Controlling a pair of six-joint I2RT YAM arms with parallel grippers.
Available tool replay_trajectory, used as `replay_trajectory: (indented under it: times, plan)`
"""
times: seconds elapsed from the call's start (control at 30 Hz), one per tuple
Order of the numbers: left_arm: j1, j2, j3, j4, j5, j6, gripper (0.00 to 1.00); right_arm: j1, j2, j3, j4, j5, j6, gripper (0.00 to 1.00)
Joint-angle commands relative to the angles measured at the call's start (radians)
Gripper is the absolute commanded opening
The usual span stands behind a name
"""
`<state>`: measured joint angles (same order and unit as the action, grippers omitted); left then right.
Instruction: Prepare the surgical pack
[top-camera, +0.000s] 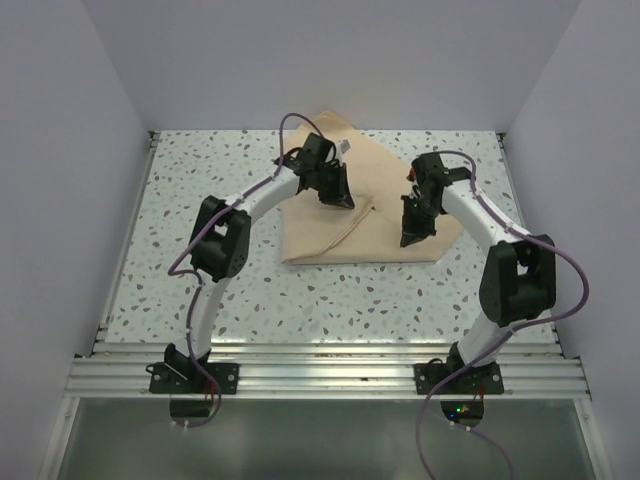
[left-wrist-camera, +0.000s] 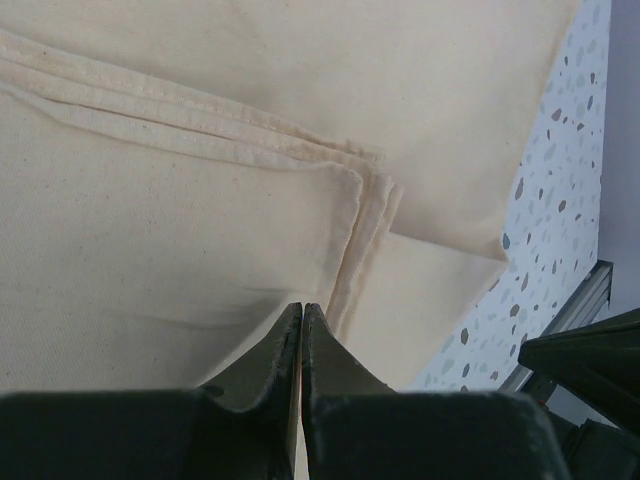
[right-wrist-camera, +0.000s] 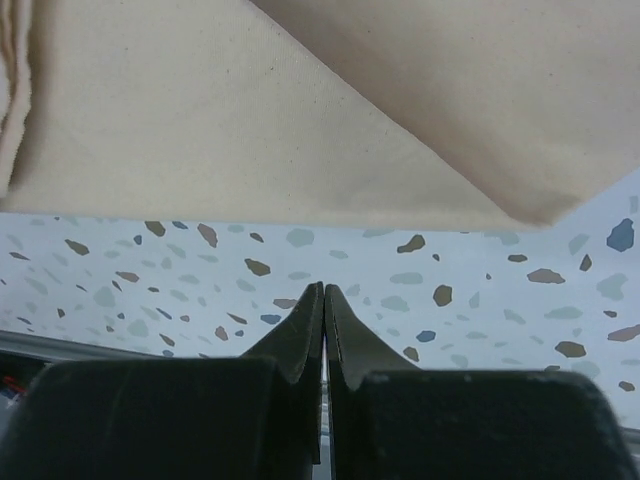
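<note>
The tan cloth (top-camera: 330, 228) lies folded into a bundle at the middle back of the speckled table. Its hemmed flaps overlap in the left wrist view (left-wrist-camera: 200, 200). The tray, instruments, gauze and packet are hidden. My left gripper (top-camera: 340, 197) is shut and empty just above the bundle's top, its tips (left-wrist-camera: 302, 310) next to a folded hem. My right gripper (top-camera: 413, 240) is shut and empty at the bundle's right front edge, its tips (right-wrist-camera: 323, 290) over bare table just in front of the cloth's edge (right-wrist-camera: 300, 150).
The speckled table (top-camera: 200, 200) spreads around the bundle, with white walls at the back and sides. A metal rail (top-camera: 330, 362) runs along the near edge by the arm bases. The right arm's dark body (left-wrist-camera: 590, 370) shows in the left wrist view.
</note>
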<state>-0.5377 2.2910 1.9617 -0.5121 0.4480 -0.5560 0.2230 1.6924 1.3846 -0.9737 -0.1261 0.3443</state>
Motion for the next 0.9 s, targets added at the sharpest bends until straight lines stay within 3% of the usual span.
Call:
replay_trajectory:
  times: [0.0,0.87]
  plan:
    - [0.002,0.01,0.04,0.023,0.026,0.013,0.06,0.024,0.024,-0.029,0.075,-0.036,0.018,0.0]
    - [0.004,0.015,0.017,0.009,0.044,0.011,0.06,0.088,0.302,0.065,0.15,-0.007,0.021,0.0]
